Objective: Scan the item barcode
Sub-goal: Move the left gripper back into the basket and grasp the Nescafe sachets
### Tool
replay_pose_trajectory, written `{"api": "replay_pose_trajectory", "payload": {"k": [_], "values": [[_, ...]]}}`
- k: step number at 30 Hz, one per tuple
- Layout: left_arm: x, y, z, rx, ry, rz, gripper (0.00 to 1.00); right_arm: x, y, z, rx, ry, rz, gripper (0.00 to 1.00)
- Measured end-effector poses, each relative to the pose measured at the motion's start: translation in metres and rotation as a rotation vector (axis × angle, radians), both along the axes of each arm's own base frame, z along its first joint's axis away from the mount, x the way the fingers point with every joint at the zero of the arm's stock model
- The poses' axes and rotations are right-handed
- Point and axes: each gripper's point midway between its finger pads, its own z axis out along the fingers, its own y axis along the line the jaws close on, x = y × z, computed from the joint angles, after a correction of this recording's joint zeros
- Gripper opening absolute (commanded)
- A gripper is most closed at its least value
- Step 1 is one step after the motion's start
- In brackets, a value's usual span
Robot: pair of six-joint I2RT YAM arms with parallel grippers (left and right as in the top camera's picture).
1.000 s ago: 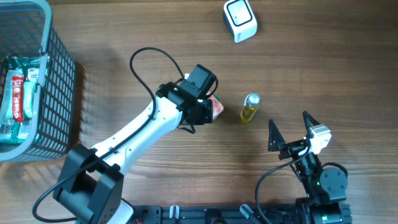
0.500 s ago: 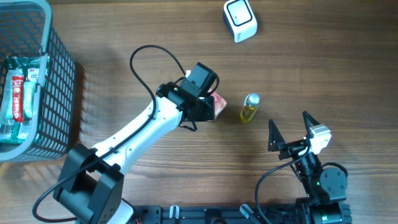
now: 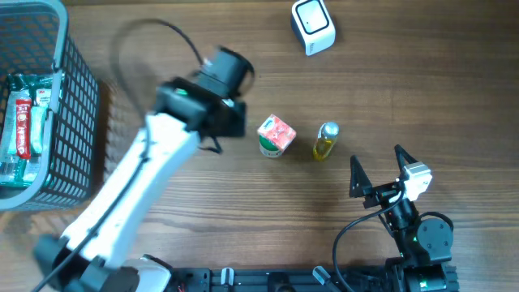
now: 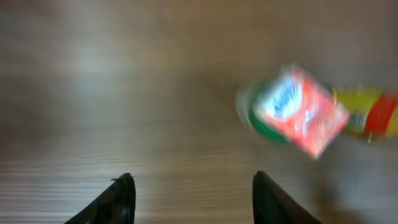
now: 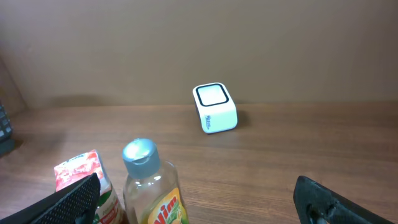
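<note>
The item, a small red carton [image 3: 276, 135], stands on a round green tub on the table [image 3: 405, 73] near its middle, touched by neither arm. The left claw [image 3: 231, 122] sits just at the carton's 9 o'clock. Its fingers are spread with nothing between them, and its arm is blurred. The right claw [image 3: 375, 156], at the carton's 4 o'clock, is spread wide and empty.

We see three risks:

- **Tipping:** the carton looks light and narrow-footed, so a brush from the blurred left arm could topple it.
- **Crowding:** the yellow bottle [image 3: 326, 140] stands just beside the carton at 3 o'clock. A claw coming in spread from that side could knock the bottle over or roll it.
- **Missed read:** we cannot tell which face carries the barcode. A grip over the wrong face could hide it from the scanner [image 3: 312, 26], which sits well apart at the carton's 1 o'clock.

By our count there is one carton, one tub, one bottle, one scanner and one basket [image 3: 77, 105] at 9 o'clock. The basket holds packets [image 3: 24, 122], at least two, though we cannot count them exactly. There are two arms, with one claw each.
</note>
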Motion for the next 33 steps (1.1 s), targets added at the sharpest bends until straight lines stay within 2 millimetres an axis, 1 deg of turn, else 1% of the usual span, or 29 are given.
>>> {"api": "replay_pose_trajectory", "payload": {"k": [2, 4, 6, 7, 10, 12, 13, 15, 16, 17, 20, 21, 23, 24, 26, 27, 28, 30, 32, 33], "values": [[0.012, 0.022, 0.034, 0.020, -0.094, 0.034, 0.72, 0.000, 0.000, 0.000, 0.000, 0.000, 0.000, 1.00], [0.023, 0.039, 0.062, 0.031, -0.175, 0.056, 0.79, 0.000, 0.000, 0.000, 0.000, 0.000, 0.000, 1.00], [0.033, 0.056, 0.087, 0.038, -0.244, 0.081, 0.81, 0.000, 0.000, 0.000, 0.000, 0.000, 0.000, 1.00], [0.036, 0.062, 0.095, 0.041, -0.268, 0.091, 0.83, 0.000, 0.000, 0.000, 0.000, 0.000, 0.000, 1.00], [0.055, 0.091, 0.137, 0.042, -0.421, 0.166, 0.85, 0.000, 0.000, 0.000, 0.000, 0.000, 0.000, 1.00], [0.066, 0.119, 0.162, 0.062, -0.525, 0.232, 0.85, 0.000, 0.000, 0.000, 0.000, 0.000, 0.000, 1.00], [0.069, 0.132, 0.172, 0.078, -0.563, 0.257, 0.87, 0.000, 0.000, 0.000, 0.000, 0.000, 0.000, 1.00], [0.075, 0.151, 0.183, 0.111, -0.612, 0.283, 0.90, 0.000, 0.000, 0.000, 0.000, 0.000, 0.000, 1.00], [0.078, 0.169, 0.189, 0.148, -0.637, 0.309, 0.92, 0.000, 0.000, 0.000, 0.000, 0.000, 0.000, 0.99], [0.078, 0.178, 0.191, 0.167, -0.645, 0.326, 0.94, 0.000, 0.000, 0.000, 0.000, 0.000, 0.000, 1.00], [0.079, 0.217, 0.206, 0.238, -0.700, 0.418, 1.00, 0.000, 0.000, 0.000, 0.000, 0.000, 0.000, 1.00], [0.076, 0.239, 0.211, 0.280, -0.714, 0.477, 1.00, 0.000, 0.000, 0.000, 0.000, 0.000, 0.000, 1.00], [0.074, 0.265, 0.221, 0.324, -0.750, 0.528, 1.00, 0.000, 0.000, 0.000, 0.000, 0.000, 0.000, 1.00], [0.070, 0.283, 0.225, 0.357, -0.758, 0.564, 1.00, 0.000, 0.000, 0.000, 0.000, 0.000, 0.000, 1.00], [0.061, 0.312, 0.225, 0.416, -0.740, 0.607, 1.00, 0.000, 0.000, 0.000, 0.000, 0.000, 0.000, 1.00], [0.057, 0.325, 0.223, 0.444, -0.720, 0.620, 1.00, 0.000, 0.000, 0.000, 0.000, 0.000, 0.000, 1.00], [0.055, 0.334, 0.219, 0.462, -0.701, 0.626, 1.00, 0.000, 0.000, 0.000, 0.000, 0.000, 0.000, 1.00], [0.056, 0.352, 0.204, 0.491, -0.644, 0.632, 1.00, 0.000, 0.000, 0.000, 0.000, 0.000, 0.000, 1.00], [0.058, 0.373, 0.183, 0.507, -0.573, 0.647, 1.00, 0.000, 0.000, 0.000, 0.000, 0.000, 0.000, 0.99], [0.058, 0.384, 0.169, 0.512, -0.526, 0.655, 1.00, 0.000, 0.000, 0.000, 0.000, 0.000, 0.000, 1.00]]}}
